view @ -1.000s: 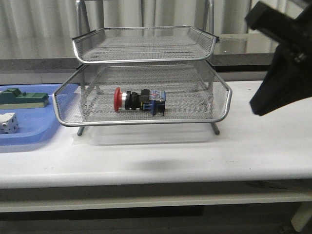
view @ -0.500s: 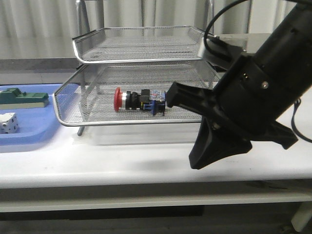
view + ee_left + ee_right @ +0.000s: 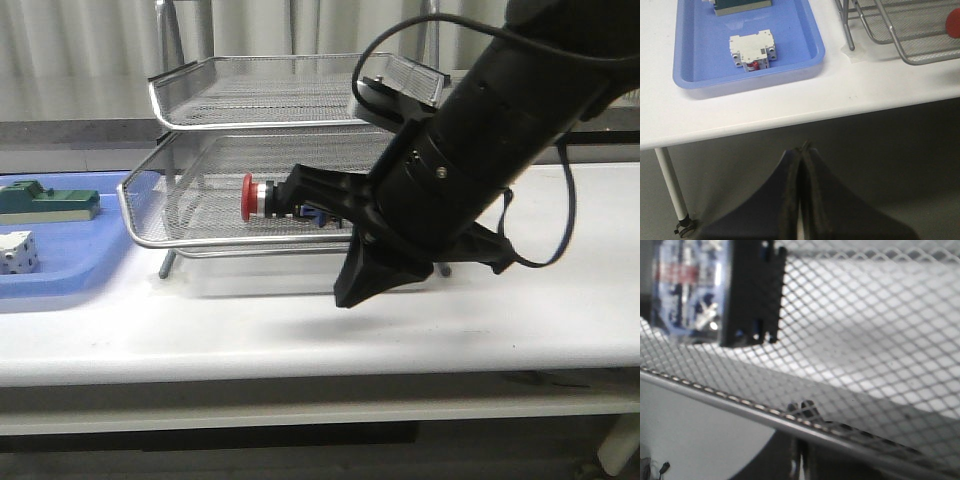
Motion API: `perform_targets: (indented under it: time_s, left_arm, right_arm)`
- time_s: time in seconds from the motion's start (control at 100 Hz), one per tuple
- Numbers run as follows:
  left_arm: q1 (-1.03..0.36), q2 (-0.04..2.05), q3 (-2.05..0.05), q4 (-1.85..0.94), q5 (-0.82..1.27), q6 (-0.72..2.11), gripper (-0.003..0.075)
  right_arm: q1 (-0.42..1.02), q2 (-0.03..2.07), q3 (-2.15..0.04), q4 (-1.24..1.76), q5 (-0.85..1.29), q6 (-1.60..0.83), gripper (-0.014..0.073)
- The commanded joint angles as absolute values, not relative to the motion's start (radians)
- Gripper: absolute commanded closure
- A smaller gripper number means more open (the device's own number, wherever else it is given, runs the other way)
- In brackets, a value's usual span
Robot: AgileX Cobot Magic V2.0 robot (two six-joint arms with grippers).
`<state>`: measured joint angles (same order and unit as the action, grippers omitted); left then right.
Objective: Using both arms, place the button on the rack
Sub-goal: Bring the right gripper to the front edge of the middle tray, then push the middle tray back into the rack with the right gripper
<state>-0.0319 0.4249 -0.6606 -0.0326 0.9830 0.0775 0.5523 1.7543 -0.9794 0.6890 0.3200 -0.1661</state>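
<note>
Lying in the rack's (image 3: pixel 180 225) lower tray, the button (image 3: pixel 262 196) seems placed; the left claw (image 3: pixel 801 192) is closed, the right claw is closed too.

A white desk (image 3: pixel 560 300) with a rounded front edge carries everything. The silver wire-mesh rack (image 3: pixel 190 120) stands on it on thin metal legs, its lower tray reaching just behind and to the left of the right arm's tool (image 3: pixel 350 290), which hangs over the bare desk in front of the rack. A flat blue plastic tray (image 3: pixel 60 285) lies on the desk well to the left of that tool, just beside the rack. The left tool (image 3: pixel 801 185) sits above and in front of the desk's front edge, the blue tray beyond it
</note>
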Motion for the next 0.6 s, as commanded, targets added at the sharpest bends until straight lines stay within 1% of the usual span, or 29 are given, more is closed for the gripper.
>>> perform_targets:
  time_s: [0.0, 0.27, 0.59]
  left_arm:
    - [-0.03, 0.433, -0.686, -0.046, 0.923, 0.067, 0.0741]
    - [-0.03, 0.433, -0.686, -0.046, 0.923, 0.067, 0.0741]
    - [-0.03, 0.433, -0.686, -0.046, 0.923, 0.067, 0.0741]
  right_arm:
    - [0.55, 1.751, -1.059, 0.688, 0.284, -0.183, 0.0663]
    - [0.55, 1.834, -1.194, 0.627, 0.268, -0.184, 0.0663]
    - [0.531, 1.874, -1.259, 0.56, 0.19, -0.184, 0.0663]
